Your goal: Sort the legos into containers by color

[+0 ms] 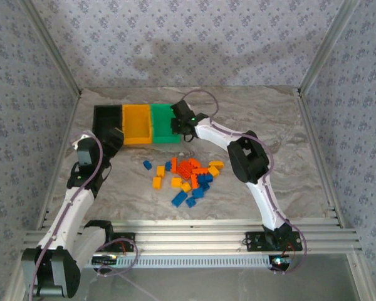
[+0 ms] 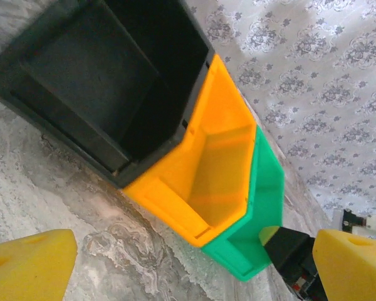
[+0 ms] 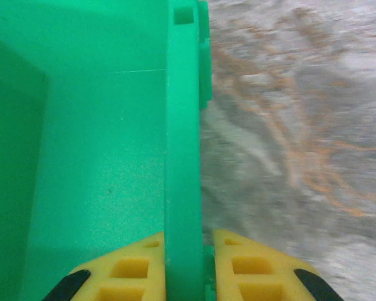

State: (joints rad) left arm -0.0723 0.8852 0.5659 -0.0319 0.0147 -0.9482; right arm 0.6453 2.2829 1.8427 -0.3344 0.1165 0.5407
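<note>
On worktop (image 1: 288, 182), centre: about twenty legos (image 1: 189, 179) in one loose pile, blue, red-orange, yellow-orange. Beyond: three joined containers (image 1: 138, 125). Left end effector (image 2: 195, 257) wide open, empty, near black bin (image 2: 100, 69). Right end effector (image 3: 188, 251) clamped on green bin (image 3: 100, 125) wall.

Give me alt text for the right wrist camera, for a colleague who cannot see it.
The right gripper is shut on the side wall of the green bin, its yellow jaws straddling the wall, one inside the bin and one outside. The marbled table, blurred, lies to the right of the wall.
</note>
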